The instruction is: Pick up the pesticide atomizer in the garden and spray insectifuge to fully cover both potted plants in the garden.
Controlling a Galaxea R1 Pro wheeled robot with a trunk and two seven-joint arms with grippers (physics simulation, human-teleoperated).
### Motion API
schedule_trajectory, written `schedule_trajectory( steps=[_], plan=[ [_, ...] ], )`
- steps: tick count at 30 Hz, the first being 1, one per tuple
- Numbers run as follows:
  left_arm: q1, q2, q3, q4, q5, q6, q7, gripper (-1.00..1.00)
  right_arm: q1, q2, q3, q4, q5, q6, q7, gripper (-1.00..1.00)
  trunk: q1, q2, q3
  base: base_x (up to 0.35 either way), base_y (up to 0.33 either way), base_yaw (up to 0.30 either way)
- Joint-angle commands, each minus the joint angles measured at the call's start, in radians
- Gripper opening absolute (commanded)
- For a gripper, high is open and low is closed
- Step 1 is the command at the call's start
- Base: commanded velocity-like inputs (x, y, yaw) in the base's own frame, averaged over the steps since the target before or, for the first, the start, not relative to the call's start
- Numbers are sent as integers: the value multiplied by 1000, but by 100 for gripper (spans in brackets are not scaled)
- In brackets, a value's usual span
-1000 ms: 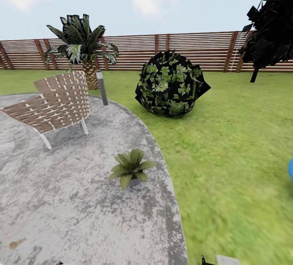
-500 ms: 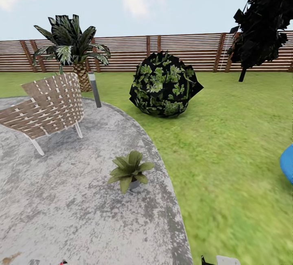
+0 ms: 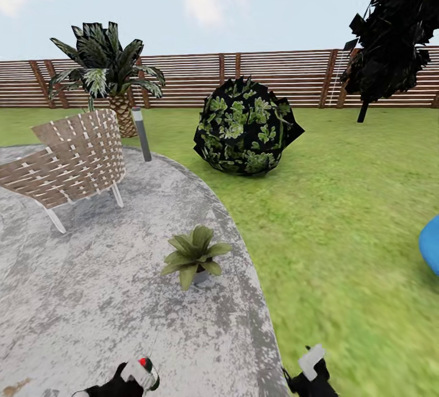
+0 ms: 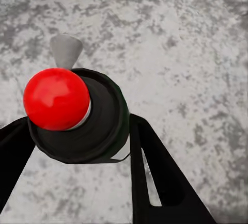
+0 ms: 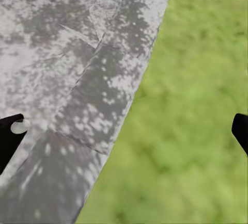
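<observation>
With the pesticide atomizer (image 4: 77, 115) clamped in the left gripper (image 4: 77, 146) and the right gripper (image 5: 124, 131) spread empty, the potted plant (image 3: 194, 255) beyond remains unsprayed.

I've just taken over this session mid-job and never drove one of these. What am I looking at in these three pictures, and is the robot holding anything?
It is a simulated wheeled robot with two arms. The big picture comes from its head camera, looking down over a stone patio and lawn. One potted plant stands on the patio near its edge, with a woven chair, a round bush and a wooden fence beyond. The other two pictures come from cameras on the wrists. The left gripper is shut on the pesticide atomizer, seen from its top with a red cap. The right gripper is open and empty, over the patio's edge where it meets the grass.
</observation>
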Motion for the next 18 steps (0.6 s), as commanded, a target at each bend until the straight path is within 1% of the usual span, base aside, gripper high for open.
schedule_trajectory(
  steps=[1, 2, 3, 5, 6, 7, 8, 9, 10, 11, 12, 13, 14, 16, 17, 18],
  plan=[
    [-24, 2, 5, -1, -54, 23, -44, -100, -2, -2, -2, -23, 56, 7, 42, 100, 0, 0, -1, 0, 0, 0],
    [-44, 2, 3, -1, -95, 47, -70, -100, -4, -3, -1, -44, 90, 22, 86, 100, 0, 0, -1, 0, 0, 0],
    [-69, 3, 1, -1, -159, 74, -100, -100, -12, -4, 1, -79, 122, 56, 149, 100, 0, 0, -1, 0, 0, 0],
    [-100, 3, 0, -2, -243, 92, -154, -100, -30, -5, 1, -132, 143, 113, 219, 100, 0, 0, -1, 0, 0, 0],
    [-125, 4, 0, -2, -302, 100, -215, -100, -47, -5, 1, -177, 157, 159, 268, 100, 0, 0, -1, 0, 0, 0],
    [-144, 4, 0, -2, -333, 103, -256, -100, -57, -5, 1, -208, 169, 191, 304, 100, 0, 0, -1, 0, 0, 0],
    [-166, 5, 0, -2, -355, 104, -295, -100, -67, -5, 2, -237, 185, 222, 341, 100, 0, 0, -1, 0, 0, 0],
    [-196, 7, -1, -2, -375, 105, -346, -100, -77, -5, 2, -281, 216, 269, 398, 100, 0, 0, -1, 0, 0, 0],
    [-213, 9, -1, -2, -384, 105, -378, -100, -83, -4, 2, -312, 240, 298, 437, 100, 0, 0, -1, 0, 0, 0],
    [-233, 10, -1, -3, -395, 105, -425, -100, -90, -3, 1, -362, 270, 337, 491, 100, 0, 0, -1, 0, 0, 0],
    [-245, 11, -1, -3, -404, 105, -457, -100, -92, -3, 1, -396, 282, 357, 523, 100, 0, 0, -1, 0, 0, 0],
    [-255, 10, -1, -3, -416, 105, -486, -100, -94, -2, 1, -425, 290, 373, 553, 100, 0, 0, -1, 0, 0, 0],
    [-265, 8, -1, -3, -435, 106, -521, -100, -95, -1, 1, -455, 297, 387, 591, 100, 0, 0, -1, 0, 0, 0],
    [-273, 3, -2, -3, -467, 105, -550, -100, -96, 3, 0, -477, 302, 396, 624, 100, 0, 0, -1, 0, 0, 0],
    [-275, 0, -3, -3, -493, 105, -559, -100, -96, 5, 0, -483, 303, 399, 634, 100, 0, 0, -1, 0, 0, 0],
    [-275, -1, -2, -3, -506, 105, -562, -100, -97, 6, 0, -484, 303, 400, 636, 100, 0, 0, -1, 0, 0, 0]
  ],
)
